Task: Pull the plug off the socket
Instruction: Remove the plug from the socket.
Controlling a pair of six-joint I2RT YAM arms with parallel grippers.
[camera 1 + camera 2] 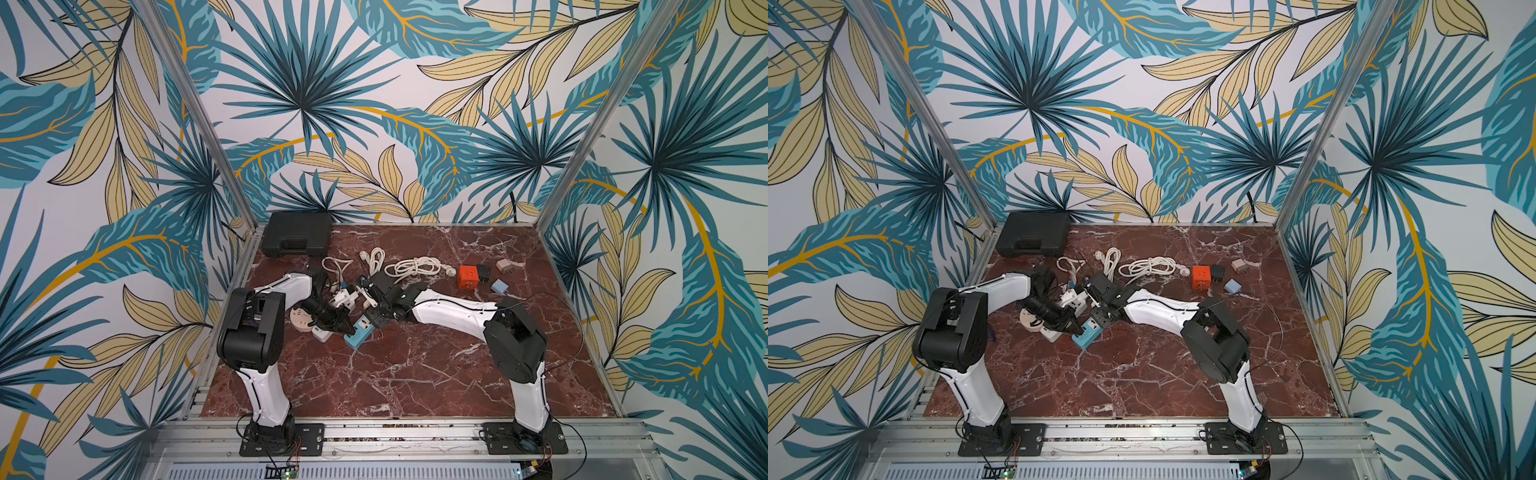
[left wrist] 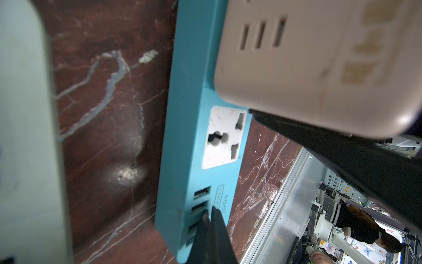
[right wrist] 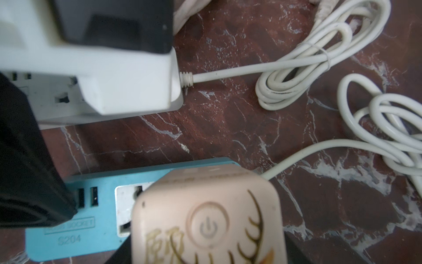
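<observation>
My right gripper [image 3: 207, 251] is clamped on the beige plug [image 3: 205, 217], a black finger on either flank. My left gripper [image 2: 209, 213] is pinched fully together, its tips pressing down on the USB end of the blue power strip [image 2: 182, 137]. The strip lies on the marble table [image 1: 415, 374], left of centre between my two arms, with its USB end nearer. The plug stands in the socket toward the farther end and looks seated, though its pins are hidden in every view.

I judge the plug to be a light, rigid plastic block with rounded, glossy corners. It would be slippery held by the edges, so the flat sides low on the body are the place to grip. The strip is light too and would lift with the plug unless pinned. The pins will likely resist and then let go suddenly, so a straight pull along them seems safer than rocking.

The right wrist view shows the plug's top face with its power button, and the white strip [image 3: 137, 91] and coiled white cables [image 3: 308, 68] farther off — of which the left wrist sees only part of the white strip. The left wrist view alone shows the plug's vented side; both wrist views show the empty socket [image 2: 225, 137] beside it and my tips on the USB ports. In both top views my wrists cover the plug — only the strip's near end shows.
</observation>
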